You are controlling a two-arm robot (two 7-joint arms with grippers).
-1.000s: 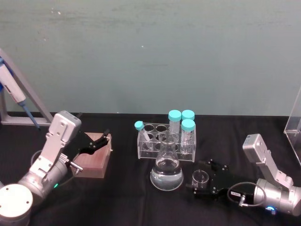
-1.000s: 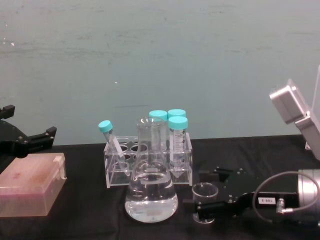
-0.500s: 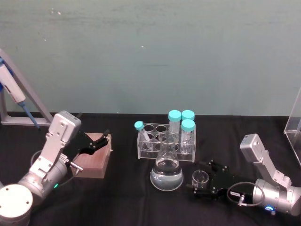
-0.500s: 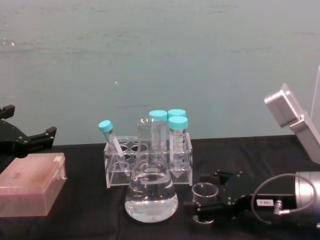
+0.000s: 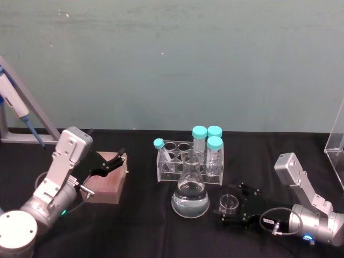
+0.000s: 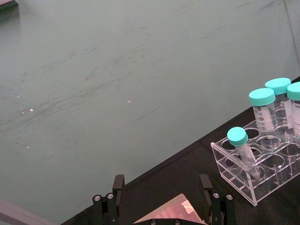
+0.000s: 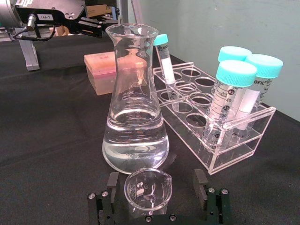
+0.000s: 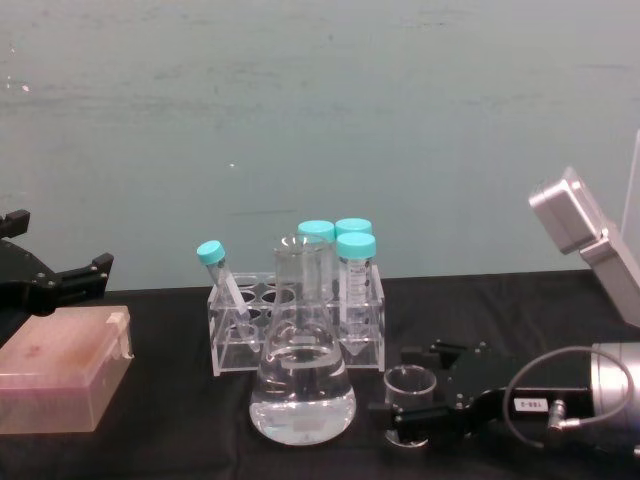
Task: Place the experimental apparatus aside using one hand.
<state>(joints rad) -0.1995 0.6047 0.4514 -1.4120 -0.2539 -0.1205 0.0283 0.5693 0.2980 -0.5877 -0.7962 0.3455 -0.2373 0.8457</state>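
A small glass beaker (image 5: pixel 229 203) stands on the black table just right of a conical flask (image 5: pixel 190 196) holding clear liquid. My right gripper (image 5: pixel 228 205) lies low on the table, open, with one finger on each side of the beaker and a gap on both sides. In the right wrist view the beaker (image 7: pixel 147 190) sits between the two fingers (image 7: pixel 112 180), with the flask (image 7: pixel 133 131) right behind it. In the chest view the beaker (image 8: pixel 409 385) and flask (image 8: pixel 302 385) stand side by side. My left gripper (image 5: pixel 115 161) hovers open over a pink box (image 5: pixel 107 185).
A clear rack (image 5: pixel 177 161) with several teal-capped tubes stands behind the flask. A clear acrylic stand (image 5: pixel 336 142) is at the right edge, and a pipette on a grey frame (image 5: pixel 21 115) at the far left. Black table lies open in front and between box and flask.
My right wrist has shifted slightly left and settled a little lower around the beaker. The beaker, flask and left arm have not moved.
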